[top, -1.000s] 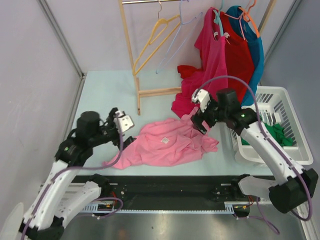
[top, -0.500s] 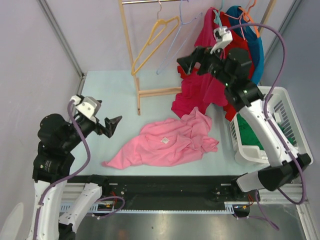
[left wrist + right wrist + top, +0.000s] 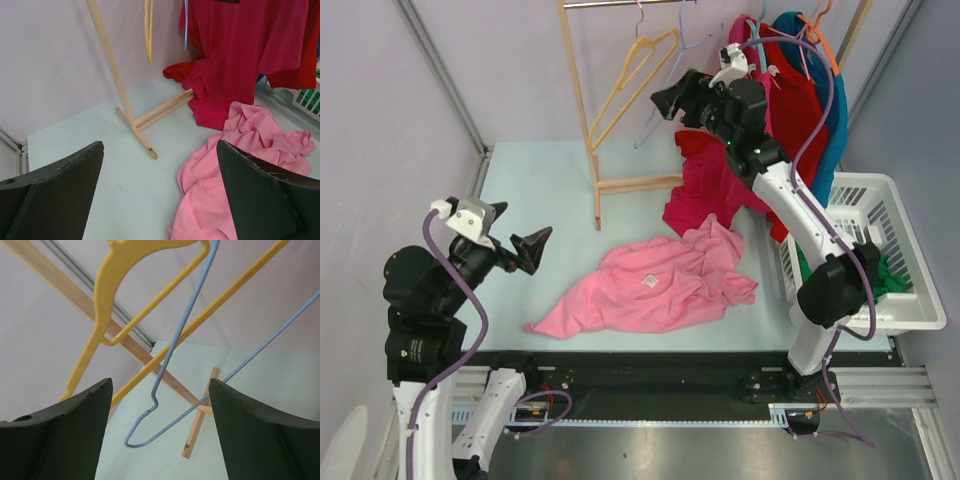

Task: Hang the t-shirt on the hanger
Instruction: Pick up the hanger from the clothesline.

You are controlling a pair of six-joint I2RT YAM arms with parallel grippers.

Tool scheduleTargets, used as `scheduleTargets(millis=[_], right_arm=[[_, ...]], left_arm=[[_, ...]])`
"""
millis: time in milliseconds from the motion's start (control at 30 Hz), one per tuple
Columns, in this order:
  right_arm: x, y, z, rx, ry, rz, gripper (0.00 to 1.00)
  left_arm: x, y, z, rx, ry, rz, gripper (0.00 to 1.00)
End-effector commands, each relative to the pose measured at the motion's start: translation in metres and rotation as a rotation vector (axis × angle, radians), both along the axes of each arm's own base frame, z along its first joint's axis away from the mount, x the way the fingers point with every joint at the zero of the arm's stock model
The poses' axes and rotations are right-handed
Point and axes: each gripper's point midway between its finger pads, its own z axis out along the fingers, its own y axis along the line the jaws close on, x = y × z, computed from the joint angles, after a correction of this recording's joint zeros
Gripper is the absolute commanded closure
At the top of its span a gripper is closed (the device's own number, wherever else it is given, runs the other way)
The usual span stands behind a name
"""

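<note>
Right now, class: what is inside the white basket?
Green cloth shows inside the white basket. The right arm covers part of it, so anything else in there is hidden.

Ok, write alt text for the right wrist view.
A thin lavender-blue hanger hangs framed between the open black jaws of the right gripper, not yet grasped. A thicker yellow hanger hangs up and to its left, with a wooden rack and the pale table beyond.
</note>
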Motion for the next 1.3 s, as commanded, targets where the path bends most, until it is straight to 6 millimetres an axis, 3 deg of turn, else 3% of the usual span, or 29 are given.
scheduleTargets(millis=[0, 67, 133, 167, 200, 433, 567, 733, 933, 1067, 1267], right_arm=[[0.005, 0.005, 0.05, 0.103, -0.123, -0.004, 0.22], [0.013, 0.009, 0.044, 0.102, -0.125, -0.002, 0.26], [0.018, 0.012, 0.041, 0.106, -0.128, 0.009, 0.36], [0.019, 0.015, 0.041, 0.117, -0.127, 0.02, 0.43], [0.02, 0.015, 0.044, 0.131, -0.131, 0.033, 0.58], [0.022, 0.019, 0.045, 0.181, -0.106, 0.074, 0.99], [0.017, 0.01, 0.06, 0.242, -0.088, 0.083, 1.0], [-0.002, 0.0, 0.09, 0.297, -0.112, 0.13, 1.0], [-0.025, -0.005, 0.109, 0.295, -0.172, 0.176, 1.0], [-0.025, -0.012, 0.104, 0.248, -0.218, 0.164, 1.0], [-0.02, -0.006, 0.077, 0.184, -0.203, 0.215, 1.0]], left_arm=[[0.001, -0.004, -0.002, -0.021, 0.009, -0.022, 0.0], [0.004, -0.004, -0.008, -0.021, 0.025, -0.019, 0.0], [0.005, -0.004, -0.01, -0.026, 0.03, -0.022, 0.0], [0.006, -0.005, -0.012, -0.029, 0.036, -0.025, 0.0], [0.006, -0.005, -0.012, -0.03, 0.035, -0.025, 0.0], [0.011, -0.005, -0.02, -0.025, 0.055, -0.023, 0.0], [0.014, -0.007, -0.02, -0.027, 0.049, -0.033, 0.0], [0.016, -0.008, -0.019, -0.03, 0.045, -0.042, 0.0], [0.018, -0.011, -0.016, -0.033, 0.034, -0.056, 0.0], [0.019, -0.011, -0.015, -0.029, 0.027, -0.056, 0.0], [0.022, -0.012, -0.018, -0.026, 0.04, -0.062, 0.0]])
